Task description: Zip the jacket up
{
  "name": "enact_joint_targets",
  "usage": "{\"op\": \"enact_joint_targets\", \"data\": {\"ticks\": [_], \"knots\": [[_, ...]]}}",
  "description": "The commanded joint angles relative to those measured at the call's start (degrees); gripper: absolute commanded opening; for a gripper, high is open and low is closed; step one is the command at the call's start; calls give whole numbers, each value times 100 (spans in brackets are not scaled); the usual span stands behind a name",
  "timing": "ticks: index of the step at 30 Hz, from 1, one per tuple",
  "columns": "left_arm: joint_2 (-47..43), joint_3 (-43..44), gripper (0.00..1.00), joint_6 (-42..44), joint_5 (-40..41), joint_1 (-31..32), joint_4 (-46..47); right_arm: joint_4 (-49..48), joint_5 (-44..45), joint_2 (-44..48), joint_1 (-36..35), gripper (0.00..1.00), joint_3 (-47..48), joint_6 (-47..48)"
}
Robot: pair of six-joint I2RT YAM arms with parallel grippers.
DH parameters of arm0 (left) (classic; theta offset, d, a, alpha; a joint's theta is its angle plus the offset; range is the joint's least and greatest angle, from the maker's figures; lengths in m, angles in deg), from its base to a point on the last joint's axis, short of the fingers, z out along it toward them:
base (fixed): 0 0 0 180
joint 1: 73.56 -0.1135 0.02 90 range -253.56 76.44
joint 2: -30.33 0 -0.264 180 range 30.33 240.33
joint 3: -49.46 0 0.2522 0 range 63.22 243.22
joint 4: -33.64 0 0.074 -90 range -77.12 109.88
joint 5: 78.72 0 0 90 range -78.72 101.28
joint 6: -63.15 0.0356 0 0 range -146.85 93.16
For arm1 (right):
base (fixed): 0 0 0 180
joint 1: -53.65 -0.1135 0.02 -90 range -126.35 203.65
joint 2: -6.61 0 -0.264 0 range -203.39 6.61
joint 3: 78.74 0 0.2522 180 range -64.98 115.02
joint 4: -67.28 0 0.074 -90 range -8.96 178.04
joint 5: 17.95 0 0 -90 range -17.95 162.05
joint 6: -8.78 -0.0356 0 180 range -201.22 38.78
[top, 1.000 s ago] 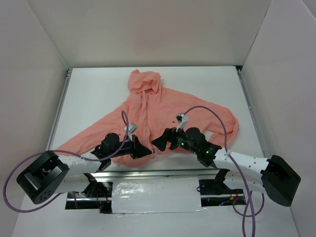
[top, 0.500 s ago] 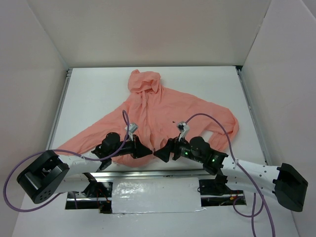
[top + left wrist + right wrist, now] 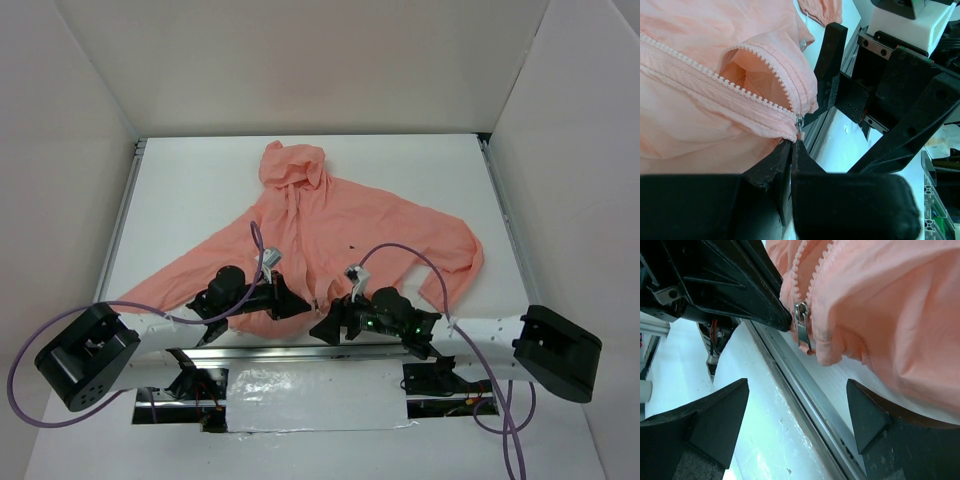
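Note:
The salmon-pink jacket [image 3: 340, 215] lies flat on the white table, hood at the far end, its zipper open along most of the front. My left gripper [image 3: 301, 304] is shut on the jacket's bottom hem, right at the zipper's lower end [image 3: 792, 144]. The metal zipper pull [image 3: 802, 331] hangs at that lower end, just above the table's near edge; it also shows in the left wrist view [image 3: 799, 122]. My right gripper [image 3: 322, 327] is open and empty, its jaws spread wide just below the pull [image 3: 797, 390], not touching it.
A metal rail [image 3: 805, 390] runs along the table's near edge under the hem. White walls enclose the table on three sides. Purple cables [image 3: 400, 250] loop over both arms. The jacket's sleeves spread out left [image 3: 170, 275] and right [image 3: 460, 250].
My right gripper has moved toward the near edge and down to the zipper's lower end. The left gripper has stayed shut on the hem.

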Motion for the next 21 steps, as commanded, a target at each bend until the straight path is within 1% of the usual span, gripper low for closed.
{"op": "enact_joint_targets", "data": {"ticks": [1, 13, 21], "knots": [[21, 181, 0, 134, -135, 35, 210, -790, -4, -220, -52, 85, 182, 197], [153, 181, 0, 90, -196, 53, 368, -1150, 225, -739, -43, 84, 411, 321], [56, 173, 0, 134, -117, 53, 254, -1553, -152, -1047, -52, 80, 385, 224]]}}
